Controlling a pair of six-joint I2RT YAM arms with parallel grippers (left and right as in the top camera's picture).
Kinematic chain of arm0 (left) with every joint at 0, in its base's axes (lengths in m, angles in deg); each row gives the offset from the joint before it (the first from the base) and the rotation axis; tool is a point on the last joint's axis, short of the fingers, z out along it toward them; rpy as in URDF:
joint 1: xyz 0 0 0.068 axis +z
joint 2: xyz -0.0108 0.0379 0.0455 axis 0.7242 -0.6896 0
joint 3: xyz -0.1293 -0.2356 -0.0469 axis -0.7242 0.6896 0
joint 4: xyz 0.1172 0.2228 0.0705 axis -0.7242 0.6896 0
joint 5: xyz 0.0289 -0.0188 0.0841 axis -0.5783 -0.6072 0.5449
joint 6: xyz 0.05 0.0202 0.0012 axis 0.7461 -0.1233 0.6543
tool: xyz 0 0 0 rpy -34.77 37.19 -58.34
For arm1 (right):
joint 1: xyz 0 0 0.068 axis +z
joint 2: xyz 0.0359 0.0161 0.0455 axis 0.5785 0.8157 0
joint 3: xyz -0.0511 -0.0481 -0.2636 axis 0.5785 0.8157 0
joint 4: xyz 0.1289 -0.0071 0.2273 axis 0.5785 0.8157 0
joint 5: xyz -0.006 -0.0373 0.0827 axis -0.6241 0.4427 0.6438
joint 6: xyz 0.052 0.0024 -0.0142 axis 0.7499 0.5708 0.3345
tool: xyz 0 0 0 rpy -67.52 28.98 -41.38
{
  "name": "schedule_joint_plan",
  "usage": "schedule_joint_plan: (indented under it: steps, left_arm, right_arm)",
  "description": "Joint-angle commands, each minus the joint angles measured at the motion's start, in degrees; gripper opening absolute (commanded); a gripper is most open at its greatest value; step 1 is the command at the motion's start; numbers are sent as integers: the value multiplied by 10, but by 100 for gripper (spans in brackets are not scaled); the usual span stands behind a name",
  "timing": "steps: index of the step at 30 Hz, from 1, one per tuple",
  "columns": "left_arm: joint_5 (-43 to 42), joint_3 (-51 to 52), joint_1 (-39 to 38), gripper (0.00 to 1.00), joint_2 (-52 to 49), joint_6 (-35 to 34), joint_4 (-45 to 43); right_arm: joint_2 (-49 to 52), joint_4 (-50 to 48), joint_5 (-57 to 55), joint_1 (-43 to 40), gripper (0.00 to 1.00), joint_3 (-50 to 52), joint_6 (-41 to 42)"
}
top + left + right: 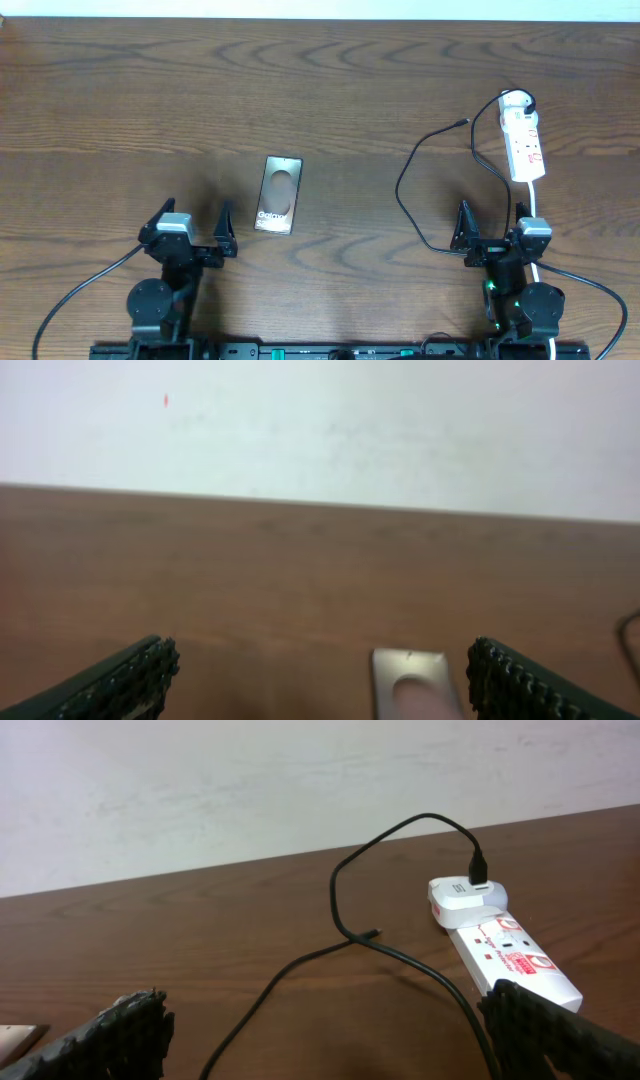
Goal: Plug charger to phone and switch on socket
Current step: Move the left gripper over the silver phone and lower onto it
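barely begun: left end effector and right end effector gape empty; slim brownish-gold phone lies unplugged ahead of the left, thin black charger cable and white power strip ahead of the right

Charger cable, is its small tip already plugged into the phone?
No, the charger has its tip free on the table near the socket, far from the phone.
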Motion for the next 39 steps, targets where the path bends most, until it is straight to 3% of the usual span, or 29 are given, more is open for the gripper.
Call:
schedule_joint_plan:
  steps: [1,9,17,25,32,39]
  left_arm:
    - [-38,-54,-1,94,-24,-21,-1]
    - [-114,-150,-1,94,-142,-33,11]
    - [-165,-303,-3,94,-277,-33,124]
    - [-164,-437,-49,94,-372,-33,239]
    - [-159,-496,-131,95,-438,-33,266]
    - [-65,-522,-215,94,-480,-33,285]
  right_arm:
    - [-3,3,-9,1,99,1,-7]
    - [-3,3,-9,1,99,1,-7]
    - [-3,3,-9,1,99,1,-7]
    - [-3,3,-9,1,99,1,-7]
    - [-3,3,-9,1,99,1,-7]
    - [-3,3,-9,1,99,1,-7]
